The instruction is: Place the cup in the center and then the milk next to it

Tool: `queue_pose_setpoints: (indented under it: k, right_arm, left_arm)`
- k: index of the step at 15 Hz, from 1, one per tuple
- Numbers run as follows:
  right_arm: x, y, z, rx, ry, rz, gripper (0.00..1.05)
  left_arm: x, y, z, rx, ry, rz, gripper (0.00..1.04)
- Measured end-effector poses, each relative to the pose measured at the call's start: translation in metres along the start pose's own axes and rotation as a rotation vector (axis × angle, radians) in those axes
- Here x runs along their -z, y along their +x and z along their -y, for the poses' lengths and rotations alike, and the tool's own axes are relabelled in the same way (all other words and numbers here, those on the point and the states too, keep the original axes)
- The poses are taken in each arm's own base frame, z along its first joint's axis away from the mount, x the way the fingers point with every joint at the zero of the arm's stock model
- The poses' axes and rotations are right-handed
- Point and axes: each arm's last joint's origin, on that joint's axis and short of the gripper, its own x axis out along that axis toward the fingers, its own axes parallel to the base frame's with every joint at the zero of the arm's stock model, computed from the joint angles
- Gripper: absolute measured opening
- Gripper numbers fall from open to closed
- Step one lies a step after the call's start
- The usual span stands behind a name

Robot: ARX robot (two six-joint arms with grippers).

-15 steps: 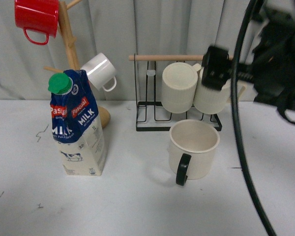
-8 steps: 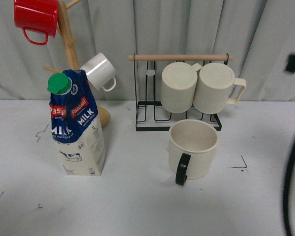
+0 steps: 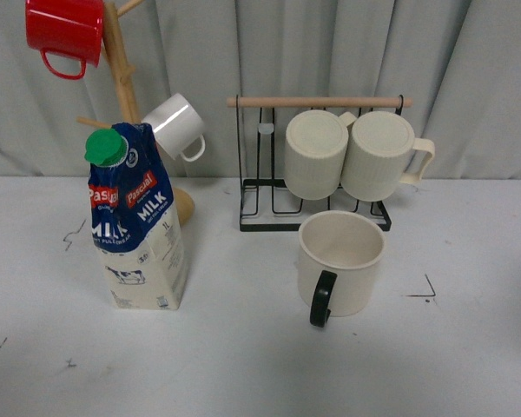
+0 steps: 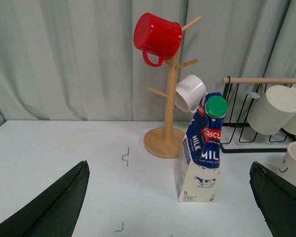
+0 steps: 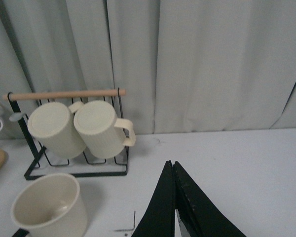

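Note:
The cup [image 3: 341, 261], cream with a black handle [image 3: 321, 299] turned toward me, stands upright on the white table in front of the wire rack; it also shows at the lower left of the right wrist view [image 5: 49, 206]. The milk [image 3: 137, 221], a blue carton with a green cap, stands upright to the left by the wooden mug tree and shows in the left wrist view [image 4: 202, 150]. No arm appears in the front view. My left gripper [image 4: 170, 210] is open, far back from the milk. My right gripper [image 5: 171, 170] is shut, empty, well right of the cup.
A black wire rack [image 3: 313, 208] with a wooden bar holds two ribbed cream mugs [image 3: 317, 155]. The wooden mug tree [image 3: 122, 78] carries a red mug [image 3: 65, 30] and a small white mug [image 3: 175, 126]. A grey curtain hangs behind the table.
The right arm and its cable, in front of the rack one second ago, have swung out to the right and left the front view. Cup and milk have not moved.

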Motion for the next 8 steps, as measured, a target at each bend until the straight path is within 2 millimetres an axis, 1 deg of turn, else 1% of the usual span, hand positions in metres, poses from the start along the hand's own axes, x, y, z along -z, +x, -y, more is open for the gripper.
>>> queue_pose_setpoints:
  k: [3, 5, 6, 8]
  right_arm:
    - [0.005, -0.008, 0.002, -0.002, 0.002, 0.021, 0.02]
    - [0.016, -0.02, 0.011, -0.009, -0.001, -0.027, 0.02]
    - [0.015, -0.026, 0.017, 0.013, 0.001, -0.018, 0.02]
    - [0.01, -0.036, 0.017, 0.007, 0.001, 0.005, 0.02]
  left_arm:
    - [0.0, 0.0, 0.0, 0.0, 0.0, 0.0, 0.98]
    - [0.0, 0.0, 0.0, 0.0, 0.0, 0.0, 0.98]
    - [0.0, 0.0, 0.0, 0.0, 0.0, 0.0, 0.98]
    - [0.0, 0.0, 0.0, 0.0, 0.0, 0.0, 0.98]
